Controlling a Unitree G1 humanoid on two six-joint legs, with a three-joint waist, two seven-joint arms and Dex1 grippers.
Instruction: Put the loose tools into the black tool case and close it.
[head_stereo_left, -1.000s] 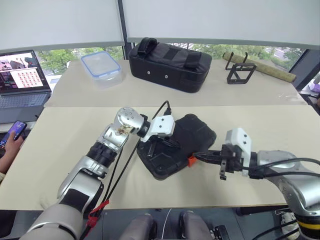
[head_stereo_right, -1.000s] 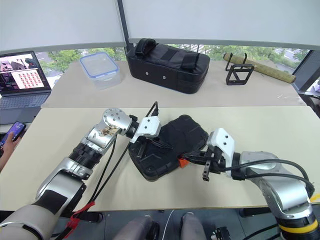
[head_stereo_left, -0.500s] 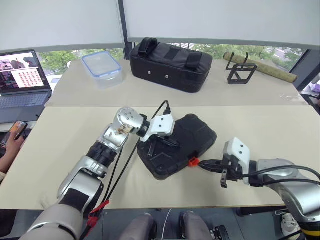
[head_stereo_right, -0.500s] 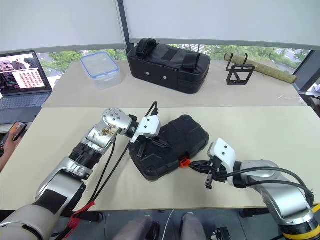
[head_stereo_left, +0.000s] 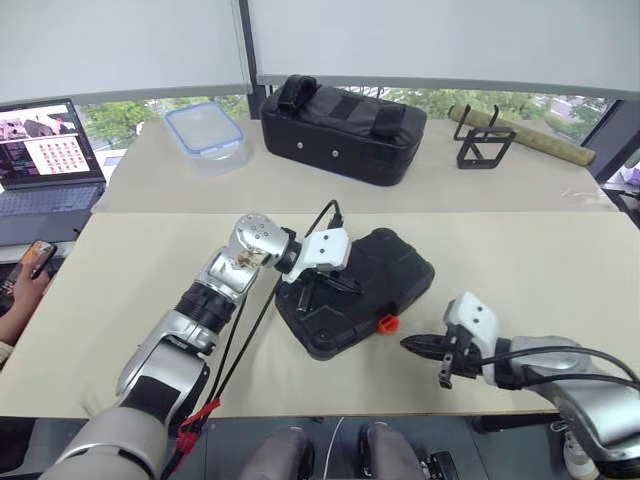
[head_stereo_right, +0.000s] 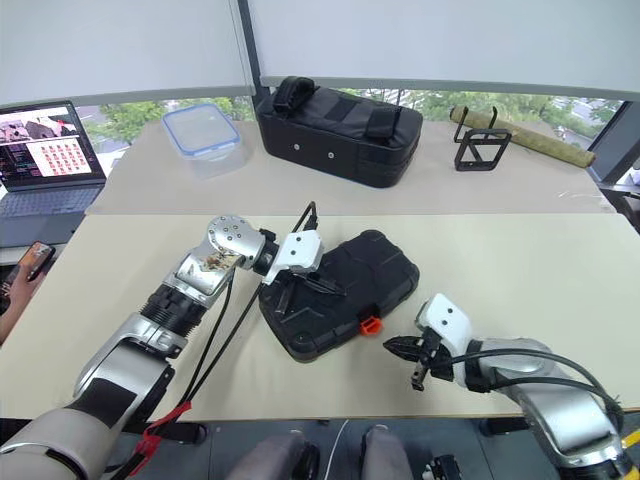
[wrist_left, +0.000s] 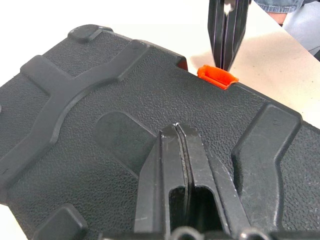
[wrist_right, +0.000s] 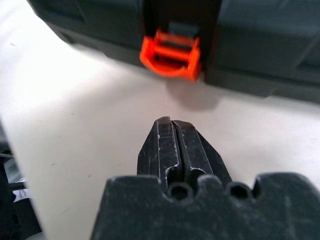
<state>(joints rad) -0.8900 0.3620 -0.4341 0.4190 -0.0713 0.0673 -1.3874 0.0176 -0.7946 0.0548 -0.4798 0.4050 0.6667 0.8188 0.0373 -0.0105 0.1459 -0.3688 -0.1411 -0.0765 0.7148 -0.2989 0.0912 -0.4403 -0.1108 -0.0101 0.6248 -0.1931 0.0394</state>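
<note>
The black tool case (head_stereo_left: 355, 290) lies shut at centre; my right wrist view reveals its orange latch (wrist_right: 171, 56) ahead of my closed, empty right gripper (wrist_right: 172, 145), while my closed left gripper (wrist_left: 177, 150) presses its lid.

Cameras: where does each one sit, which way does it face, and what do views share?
Left and right eye views: head stereo pair, looking forward and down over both arms at the closed flat black hard-plastic tool case on the beige table.
Left wrist view: along the shut left gripper, pressed on the case lid.
Right wrist view: along the shut right gripper, facing the case front from just off it.
Shared: the small orange latch shows in every view.
</note>
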